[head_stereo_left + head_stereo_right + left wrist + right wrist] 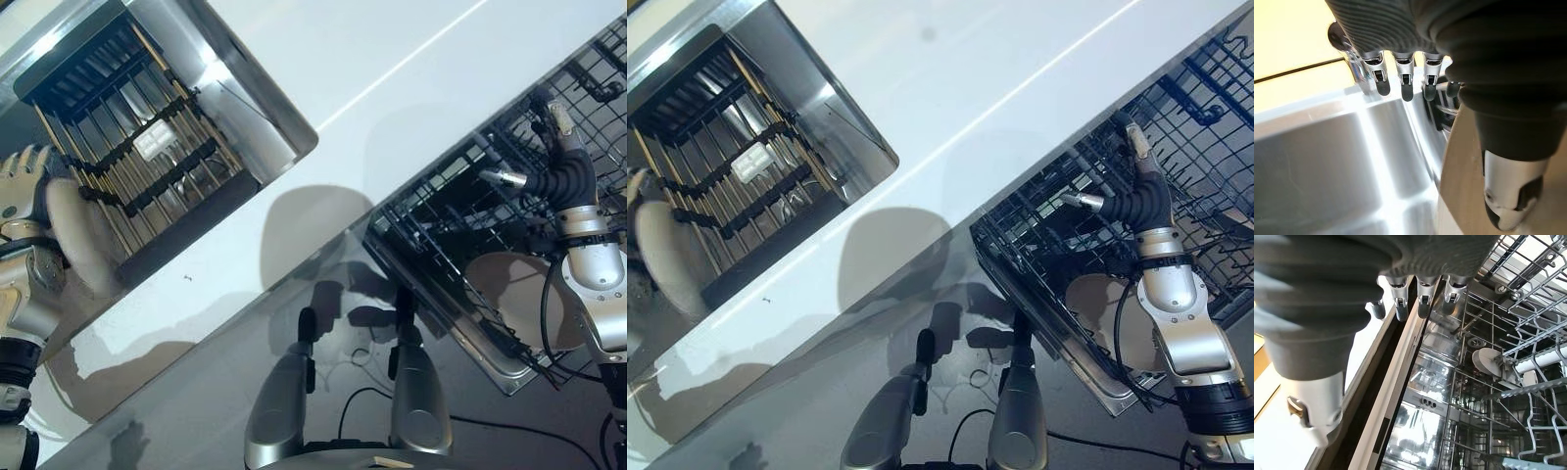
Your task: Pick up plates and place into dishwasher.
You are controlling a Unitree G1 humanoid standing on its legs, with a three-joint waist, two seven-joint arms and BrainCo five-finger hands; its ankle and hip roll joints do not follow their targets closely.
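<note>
A beige plate [83, 240] stands on edge at the near end of the sink [257, 110], beside my open left hand [22, 196]. In the left wrist view the thumb [1508, 196] lies on the plate's face [1462, 196], and the fingers [1403, 78] reach past its rim towards the sink wall. At the right, my right hand [566, 176] hovers open over the pulled-out dishwasher rack [446, 201], fingers [1422, 301] straight and holding nothing. A second beige plate [514, 294] sits in that rack below my right forearm.
A dark slatted drying rack [127, 147] lies in the sink. White countertop [392, 59] runs between the sink and the dishwasher. The rack's wire tines [1528, 382] and the open dishwasher's steel edge [460, 338] lie close under my right arm.
</note>
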